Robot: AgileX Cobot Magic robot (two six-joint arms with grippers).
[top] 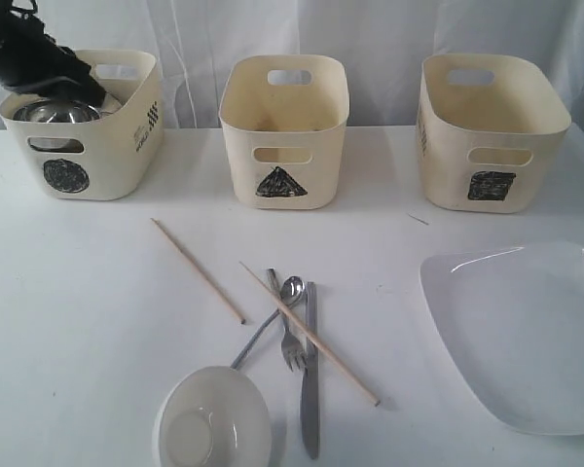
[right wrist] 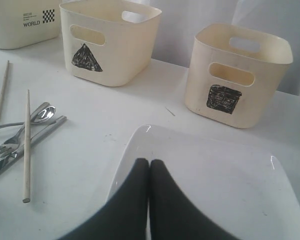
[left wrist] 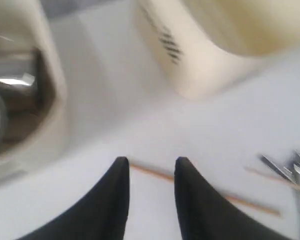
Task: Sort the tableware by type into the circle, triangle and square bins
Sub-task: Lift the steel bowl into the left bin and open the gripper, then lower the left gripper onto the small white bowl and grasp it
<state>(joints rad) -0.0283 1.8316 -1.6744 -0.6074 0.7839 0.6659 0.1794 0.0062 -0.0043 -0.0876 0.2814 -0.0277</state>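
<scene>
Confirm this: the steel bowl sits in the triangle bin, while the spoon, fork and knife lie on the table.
Not quite. The exterior view shows the steel bowl in the circle bin, not the triangle bin. The spoon, fork and knife do lie on the table.

There are three bins: the circle bin, the triangle bin and the square bin. There are two chopsticks, a left chopstick and a right chopstick. There is one spoon, one fork and one knife. There is one small white bowl and one big white plate. Inside the circle bin sits a shiny steel thing, maybe more than one; it is hard to count.
</scene>
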